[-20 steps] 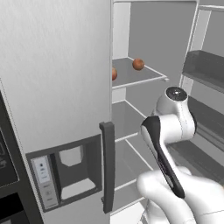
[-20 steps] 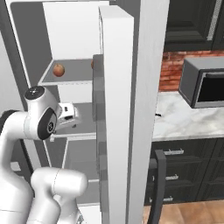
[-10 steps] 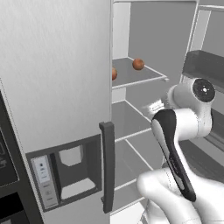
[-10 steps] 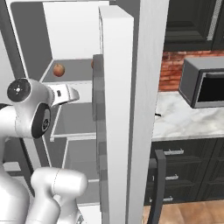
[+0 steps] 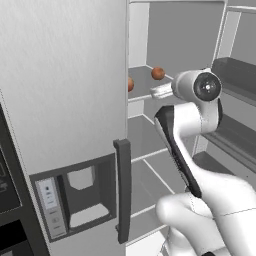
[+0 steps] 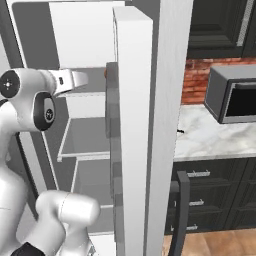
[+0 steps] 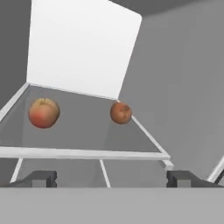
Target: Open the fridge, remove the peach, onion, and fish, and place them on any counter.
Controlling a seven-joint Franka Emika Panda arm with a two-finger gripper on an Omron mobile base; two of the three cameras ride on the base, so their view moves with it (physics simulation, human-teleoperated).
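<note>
Left base view: the fridge (image 5: pixel 65 90) fills the left side with one closed door bearing a dark handle (image 5: pixel 123 190) and a dispenser (image 5: pixel 80 197); to the right its interior stands open, with grey shelves. On the upper shelf (image 5: pixel 145 85) lie two round fruits, the peach (image 5: pixel 130 84) partly hidden by the door edge and the onion (image 5: pixel 158 73) farther back. The arm (image 5: pixel 195 120) reaches toward this shelf.

Right base view: the arm enters the fridge from the left; the open door (image 6: pixel 132 130) stands edge-on at centre. Right of it lie the counter (image 6: pixel 210 137) and a microwave (image 6: pixel 232 100).

Hand view: the peach (image 7: pixel 43 112) sits left, the onion (image 7: pixel 120 112) right and deeper, well apart, both on the shelf. The gripper (image 7: pixel 111 178) is spread wide and empty, short of the shelf's front edge.
</note>
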